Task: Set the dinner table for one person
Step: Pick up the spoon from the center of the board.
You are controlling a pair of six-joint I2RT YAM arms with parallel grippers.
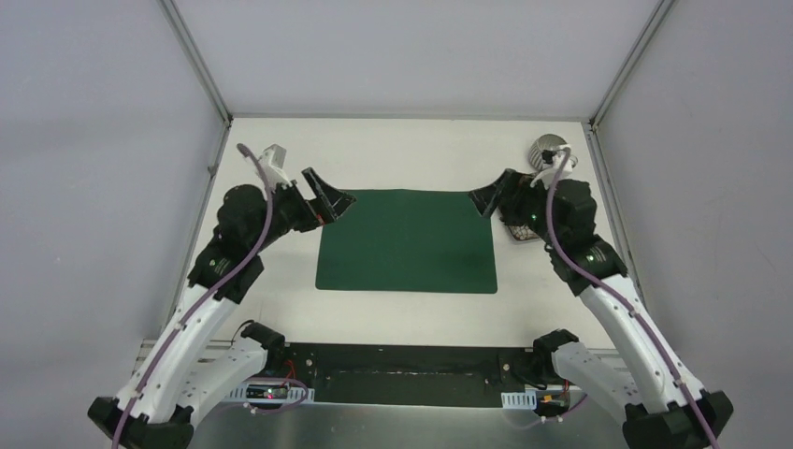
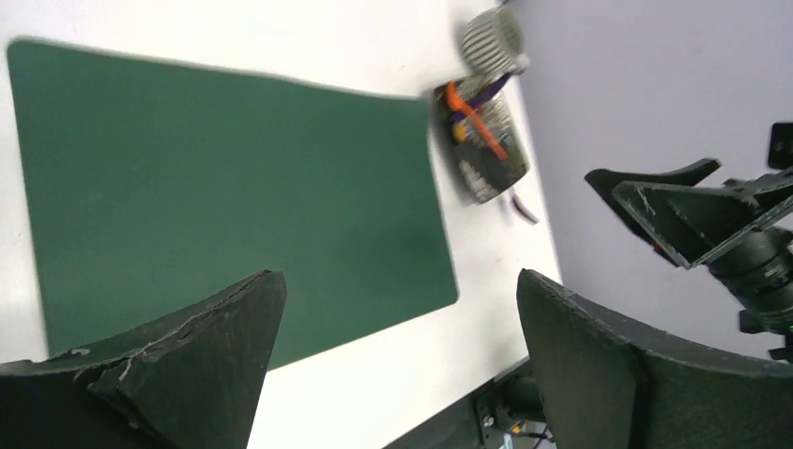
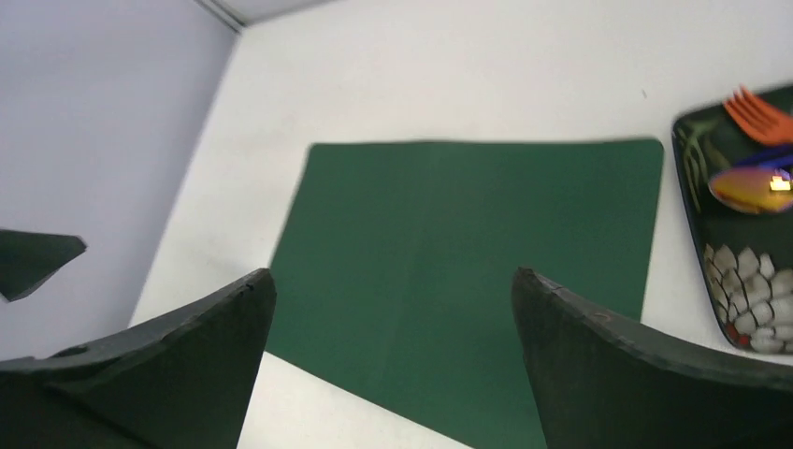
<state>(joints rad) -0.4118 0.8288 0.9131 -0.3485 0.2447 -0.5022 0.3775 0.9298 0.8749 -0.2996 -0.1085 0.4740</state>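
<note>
The white dinner table carries a dark green placemat at its middle. A dark patterned plate lies off the mat's right edge, holding an orange fork, an orange spoon and a purple knife. In the top view my right arm hides most of the plate. A ribbed pale cup stands behind it. My left gripper hovers open over the mat's back left corner. Over the back right corner, my right gripper is open too. Neither holds anything.
Thin aluminium posts frame the table's back corners, and grey walls close in on both sides. A black base rail with wiring runs along the near edge between the arm mounts.
</note>
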